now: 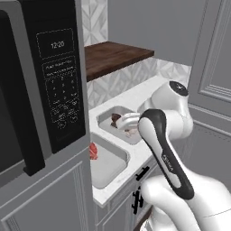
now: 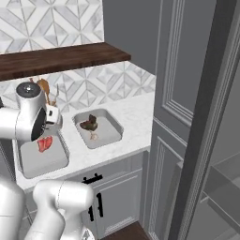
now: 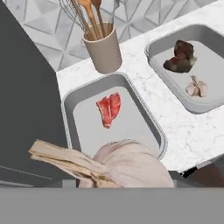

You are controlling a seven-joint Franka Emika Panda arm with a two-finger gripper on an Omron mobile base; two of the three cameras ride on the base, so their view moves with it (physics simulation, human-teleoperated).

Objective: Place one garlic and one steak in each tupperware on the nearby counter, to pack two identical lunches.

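Observation:
Two pale grey tupperware trays lie side by side on the white counter (image 3: 131, 57). The left tupperware (image 3: 68, 109) holds a red raw steak (image 3: 109, 109). In the right tupperware (image 3: 210, 105) lie a dark steak (image 3: 179, 57) and a garlic bulb (image 3: 197, 86). Close to the hand camera, above the left tray's near edge, a second garlic (image 3: 131, 164) with a papery stem hangs with my gripper (image 2: 52, 123) shut on it; the bulb hides the fingertips. From the bases, the trays show as the left one (image 2: 42, 161) with its red steak (image 2: 45, 143) and the right one (image 2: 110, 131).
A beige holder of wooden utensils (image 3: 104, 52) stands behind the left tray against the tiled wall. A microwave (image 1: 40, 81) rises at the left, a dark wooden shelf (image 1: 113, 56) hangs above, and a tall grey cabinet panel (image 2: 187, 93) bounds the right.

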